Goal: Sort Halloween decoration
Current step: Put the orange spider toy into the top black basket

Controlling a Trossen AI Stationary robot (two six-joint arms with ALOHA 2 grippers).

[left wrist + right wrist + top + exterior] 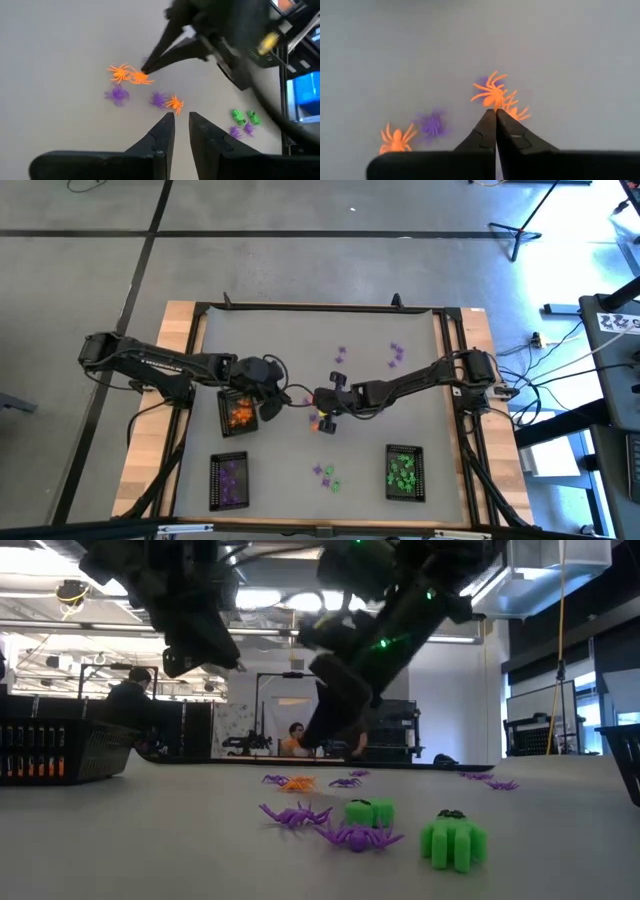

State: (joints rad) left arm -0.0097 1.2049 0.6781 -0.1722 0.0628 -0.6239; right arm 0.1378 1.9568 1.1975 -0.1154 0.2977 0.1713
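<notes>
Spiders are scattered mid-table in the high view, a small orange-and-purple cluster (pixel 318 421) lying at about 6 o'clock of the right gripper (pixel 322 404), which is nearer to it than the left gripper (pixel 277 406), held to the right of the orange tray (pixel 238 412).

Low view: both arms are seen hanging above the table; purple spiders (pixel 296 813) and green pieces (pixel 453 838) lie in the foreground.

Left wrist view: the left fingers (pixel 161 131) are parted slightly and empty; the right tips are seen touching an orange spider (pixel 140 77), a second (pixel 175 103) lying nearer.

Right wrist view: the right fingers (pixel 485 127) are closed together, their tips at the near end of the orange spider (pixel 491 92), whose body is judged to run away towards 12 o'clock. Whether it is gripped cannot be told.
</notes>
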